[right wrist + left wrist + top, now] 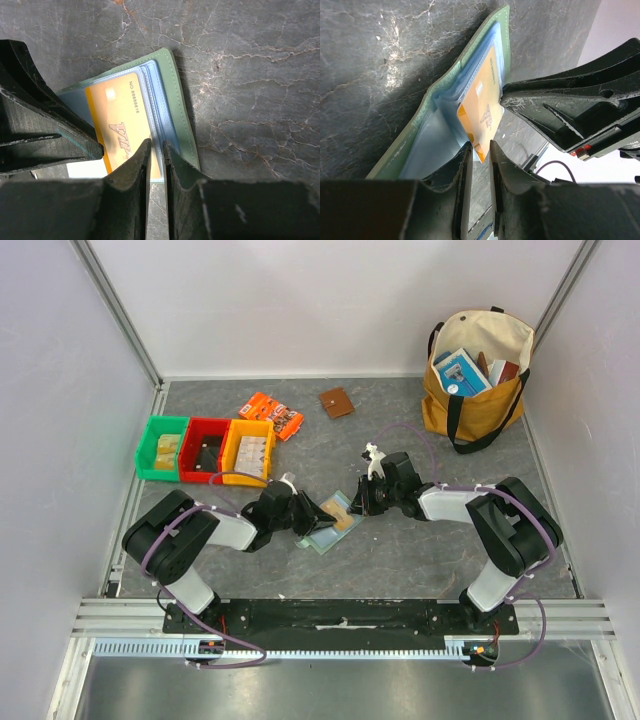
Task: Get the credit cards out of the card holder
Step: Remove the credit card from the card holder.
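A: Where is the card holder (176, 85) found?

B: It is laid open and flat on the worktop (420, 550), close in front of the arms, right between the two hands.

A: And the credit card (117, 110)?

B: One orange card is seen on top, partly in a clear sleeve (150, 90). Its long side is pointed straight away from the left hand (480, 145). Its near corner is poked in between that hand's fingertips.

A: Is it gripped?

B: That cannot be told. The left fingers are nearly together, but a thin gap is seen. The right hand (156, 146) is set the same way at the holder's edge, just beside the card. A grip there cannot be told either.

A: Which hand is nearer the card?

B: Both are very close, but the loose corner is at the left hand. A pull back along the long side is likely called for, with the holder pinned by the right hand.

A: And the worktop?

B: It is dark, flat and stone-like, so an unpinned holder may be slid along.

A: Is there room?

B: Yes. Three coloured bins (208, 422), an orange packet (272, 414), a brown wallet (337, 401) and a cloth bag (480, 405) are found well apart, farther back.
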`<state>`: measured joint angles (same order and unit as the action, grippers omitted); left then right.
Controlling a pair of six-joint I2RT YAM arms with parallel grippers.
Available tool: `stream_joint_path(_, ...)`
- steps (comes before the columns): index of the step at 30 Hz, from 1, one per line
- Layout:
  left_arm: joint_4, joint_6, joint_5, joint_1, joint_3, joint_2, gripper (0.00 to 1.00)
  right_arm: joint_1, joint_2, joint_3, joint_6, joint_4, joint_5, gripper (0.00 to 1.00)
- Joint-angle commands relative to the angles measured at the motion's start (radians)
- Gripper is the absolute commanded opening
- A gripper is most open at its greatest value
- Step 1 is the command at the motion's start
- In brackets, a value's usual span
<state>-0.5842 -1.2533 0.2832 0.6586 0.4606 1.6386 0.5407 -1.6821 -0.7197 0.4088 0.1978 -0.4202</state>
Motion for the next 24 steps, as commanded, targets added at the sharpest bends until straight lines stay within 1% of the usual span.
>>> stream_joint_path(1, -0.082, -0.035, 0.02, 0.006, 0.0, -0.033, 0.25, 0.015, 0.007, 0.025, -0.021, -0.058, 0.038, 0.21)
stream_joint_path(4, -0.08, -0.032, 0.017, 0.007, 0.0, -0.037, 0.25, 0.019, 0.009, 0.025, -0.022, -0.063, 0.044, 0.2)
stream_joint_path(7, -0.08, -0.032, 0.019, 0.006, -0.004, -0.039, 0.2, 0.021, 0.007, 0.025, -0.024, -0.067, 0.054, 0.19)
stream_joint_path(11, -0.082, -0.031, 0.019, 0.007, -0.008, -0.042, 0.14, 0.025, 0.005, 0.023, -0.024, -0.072, 0.061, 0.19)
stream_joint_path(14, -0.082, -0.035, 0.019, 0.007, -0.014, -0.048, 0.06, 0.031, 0.002, 0.017, -0.027, -0.086, 0.075, 0.19)
stream_joint_path(16, -0.075, -0.038, 0.019, 0.006, -0.022, -0.059, 0.03, 0.033, 0.001, 0.016, -0.028, -0.095, 0.09, 0.19)
stream_joint_path(24, -0.016, -0.064, 0.034, 0.007, -0.068, -0.118, 0.02, 0.033, -0.036, 0.019, -0.018, -0.107, 0.113, 0.19)
